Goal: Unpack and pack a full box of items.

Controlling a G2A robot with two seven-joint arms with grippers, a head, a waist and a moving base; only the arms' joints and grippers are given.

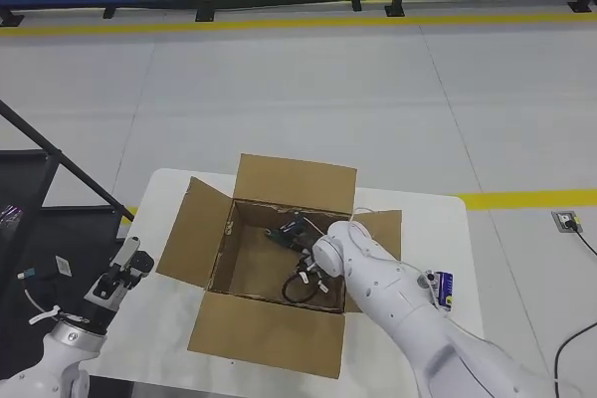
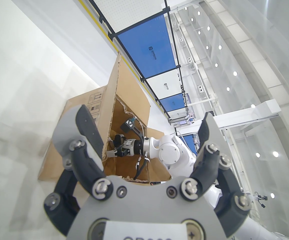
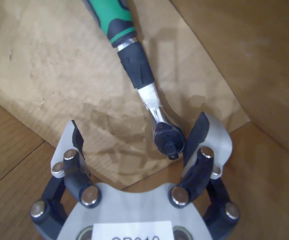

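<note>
White table (image 1: 169,303), open box (image 1: 297,179), right gripper (image 3: 138,119) spread around ratchet head (image 3: 168,139), left gripper (image 2: 144,112) spread wide.

There is one bench (image 1: 169,214). On it sits one cardboard box (image 1: 297,179). The box has four flaps (image 1: 269,338), and all four are folded out. Inside the box lies one ratchet wrench (image 3: 134,63). It has one green and black handle and one shiny metal head. On the bench beside the box lies one small blue and white pack (image 1: 444,288). There are two robot hands, one left hand (image 2: 145,114) and one right hand (image 3: 137,119). Each hand has two fingers (image 3: 196,131), so that makes four fingers in all.
</note>
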